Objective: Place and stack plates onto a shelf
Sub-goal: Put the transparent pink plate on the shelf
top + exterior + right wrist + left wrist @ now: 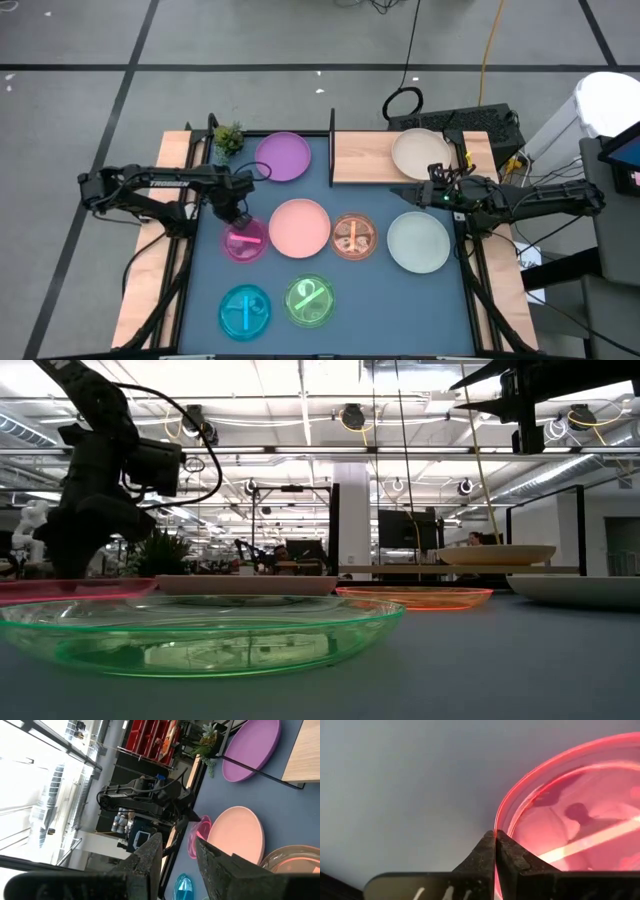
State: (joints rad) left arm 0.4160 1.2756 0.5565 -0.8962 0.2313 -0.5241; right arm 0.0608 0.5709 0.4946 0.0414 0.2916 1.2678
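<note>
A grey floor (300, 40) crossed by dark lines surrounds the blue counter (290, 290), which has wooden rails (140, 290) on both sides. A yellow cable (490, 50) and a black cable (405, 90) trail over the floor at the far side. In the low view the room behind is a wide hall with a white ceiling (300, 380), strip lights, pipes (300, 452), a white pillar (352, 510) and dark monitors (405, 528). Red bins (155, 735) stand on the far left.
</note>
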